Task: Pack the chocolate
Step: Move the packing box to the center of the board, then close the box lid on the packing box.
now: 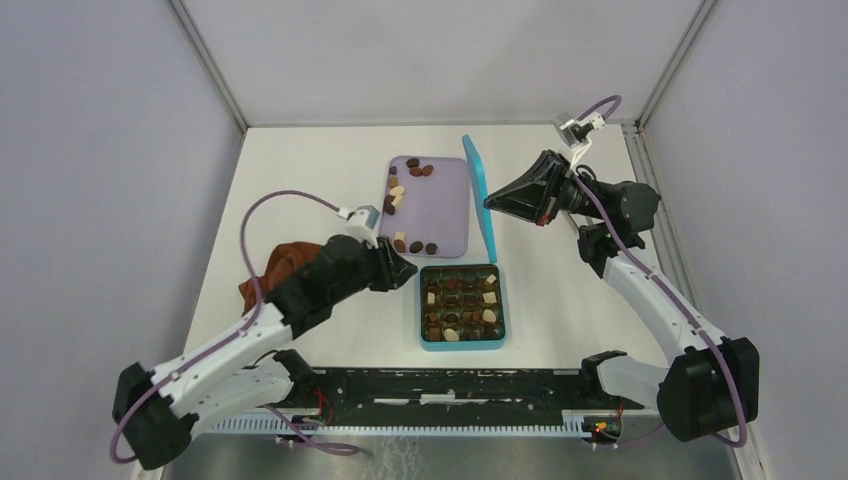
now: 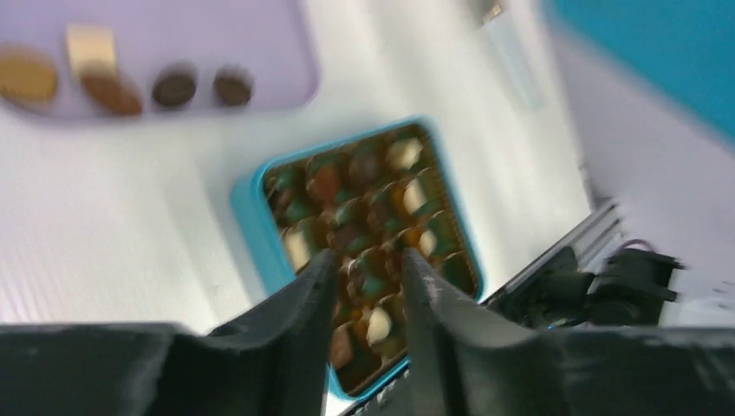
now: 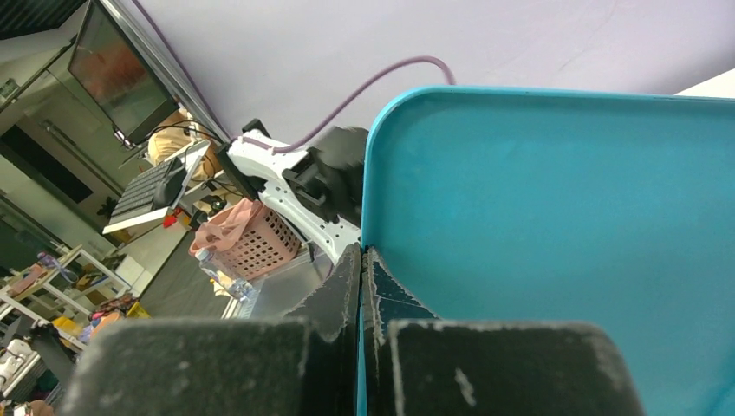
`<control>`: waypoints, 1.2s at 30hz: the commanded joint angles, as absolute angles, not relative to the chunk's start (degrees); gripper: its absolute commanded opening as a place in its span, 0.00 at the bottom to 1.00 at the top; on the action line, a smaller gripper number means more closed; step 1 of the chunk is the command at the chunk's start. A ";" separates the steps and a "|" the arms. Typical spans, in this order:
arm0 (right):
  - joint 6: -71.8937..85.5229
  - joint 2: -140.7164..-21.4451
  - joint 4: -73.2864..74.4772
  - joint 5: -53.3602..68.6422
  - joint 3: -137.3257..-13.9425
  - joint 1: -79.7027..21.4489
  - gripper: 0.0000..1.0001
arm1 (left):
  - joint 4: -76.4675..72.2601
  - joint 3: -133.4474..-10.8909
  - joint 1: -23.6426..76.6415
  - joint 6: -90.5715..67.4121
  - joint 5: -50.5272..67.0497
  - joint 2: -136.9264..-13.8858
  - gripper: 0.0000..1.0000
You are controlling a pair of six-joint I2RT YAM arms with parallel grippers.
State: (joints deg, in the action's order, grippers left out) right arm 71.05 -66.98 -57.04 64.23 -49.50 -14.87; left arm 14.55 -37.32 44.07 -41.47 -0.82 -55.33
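Left claw (image 2: 360,260), parted and empty, hangs beside the square teal box (image 1: 460,346) whose cells hold small brown and cream chocolate pieces (image 1: 490,297); more lie on the lilac plastic tray (image 1: 447,200). Right claw (image 3: 362,258) pinches the upright teal lid (image 3: 563,243).

Boxed chocolate (image 2: 403,154) blurred, cloth (image 1: 273,268) partly under left arm (image 1: 335,280), lid (image 3: 563,243) cropped

The left arm (image 1: 250,340) is moving, stretched forward and inward, wrist low. The left gripper (image 2: 368,256) is moving, tilted mostly sideways, its fingers (image 2: 303,303) slightly parted with nothing between them. The right arm (image 1: 650,290) is being held bent at the elbow, forearm turned leftward. The right gripper (image 3: 362,251) is being held closed, its jaws pinched on the edge of the teal lid (image 3: 563,243).
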 commanded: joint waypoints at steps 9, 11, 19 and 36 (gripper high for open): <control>75.39 -64.60 -57.64 63.65 -56.71 -14.65 0.00 | -23.26 -38.02 38.94 -33.66 12.88 -49.74 1.00; 76.87 -64.75 -58.70 63.70 -58.39 -14.66 0.00 | -29.55 -38.93 34.96 -38.99 21.10 -54.09 1.00; 78.75 -64.51 -60.56 63.36 -60.47 -14.66 0.00 | -68.91 -40.30 25.45 -60.11 41.17 -72.71 0.99; 84.53 -66.26 -66.77 61.73 -59.30 -14.70 0.00 | -99.58 -61.95 27.68 -83.09 49.09 -105.06 0.85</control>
State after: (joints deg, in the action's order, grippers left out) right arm 82.65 -66.28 -61.76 63.99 -58.50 -14.87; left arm -83.42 -56.60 26.76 -77.82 46.78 -102.74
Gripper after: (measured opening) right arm 0.004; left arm 0.850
